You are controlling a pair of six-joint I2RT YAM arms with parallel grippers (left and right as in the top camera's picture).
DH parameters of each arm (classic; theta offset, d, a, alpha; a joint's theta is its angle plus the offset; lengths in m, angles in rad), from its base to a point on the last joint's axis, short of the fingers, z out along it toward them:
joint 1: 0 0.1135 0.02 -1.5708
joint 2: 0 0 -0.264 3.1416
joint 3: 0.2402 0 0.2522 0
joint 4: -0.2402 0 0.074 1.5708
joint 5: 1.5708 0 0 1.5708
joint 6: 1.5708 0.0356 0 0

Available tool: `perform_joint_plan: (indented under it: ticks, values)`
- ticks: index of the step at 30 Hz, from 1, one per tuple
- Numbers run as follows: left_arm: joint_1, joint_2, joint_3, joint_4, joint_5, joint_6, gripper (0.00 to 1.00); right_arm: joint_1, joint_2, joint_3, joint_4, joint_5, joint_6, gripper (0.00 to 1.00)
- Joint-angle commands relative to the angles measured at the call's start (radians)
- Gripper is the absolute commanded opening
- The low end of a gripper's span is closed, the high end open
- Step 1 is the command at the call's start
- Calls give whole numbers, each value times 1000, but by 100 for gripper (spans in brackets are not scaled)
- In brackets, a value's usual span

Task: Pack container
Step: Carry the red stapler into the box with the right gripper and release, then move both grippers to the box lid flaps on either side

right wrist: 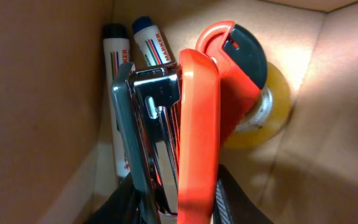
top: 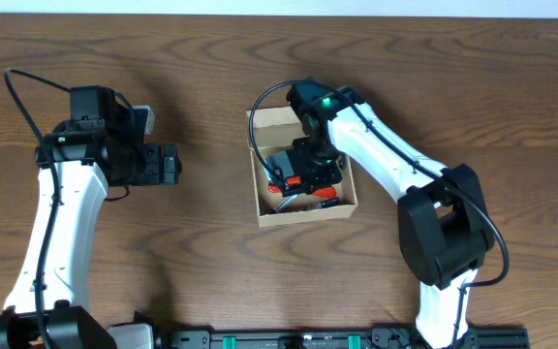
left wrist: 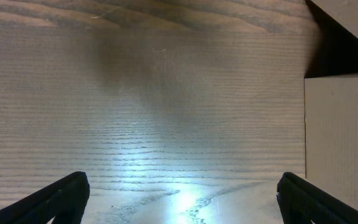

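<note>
The tan cardboard container [top: 303, 208] stands open at the table's centre. My right gripper [top: 310, 173] reaches down into it and is shut on an orange and grey stapler [right wrist: 185, 130], held inside the box. Under the stapler lie two white markers [right wrist: 118, 74] against the box wall and a tape dispenser with a yellowish roll [right wrist: 263, 112]. My left gripper [left wrist: 179, 199] is open and empty over bare table, left of the container; the box's side [left wrist: 340, 143] shows at the right of the left wrist view.
The container's lid flap [top: 279, 116] stands at its far side. Brown wood table [top: 211, 252] lies all around. The left arm [top: 114, 155] sits at the far left.
</note>
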Motion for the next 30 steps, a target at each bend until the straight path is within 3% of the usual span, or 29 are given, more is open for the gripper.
perform_joint_plan:
  ticks: [1, 8, 11, 16, 24, 26, 27, 28, 29, 30]
  values:
    - [-2, -17, 2, -3, -7, 8, 95, -5, 17, 1, 9, -29, 8, 20]
    - [-2, -17, 2, -3, -7, 8, 96, -8, 36, -3, 22, -30, 34, 25]
    - [-2, -17, 2, -3, -7, 8, 95, -8, 36, -3, 26, -29, 34, 55]
    - [-2, -17, 2, -5, -7, 7, 95, -8, 30, 1, 21, -29, 77, 59]
    - [-2, -17, 2, -5, 99, 8, 95, -15, -75, 144, -16, -14, 329, 58]
    - [-2, -17, 2, -4, 143, 8, 95, -23, -115, 212, -23, 9, 449, 57]
    - [-2, -17, 2, -5, 158, 7, 95, -28, -135, 246, -25, 31, 512, 47]
    - [-2, -17, 2, -5, 166, 7, 96, -36, -159, 287, -24, 67, 594, 27]
    - [-2, -17, 2, -6, 179, 7, 100, -46, -179, 321, -20, 114, 666, 15]
    - [-1, -17, 2, -3, 198, 1, 92, -58, -198, 352, -13, 175, 744, 11]
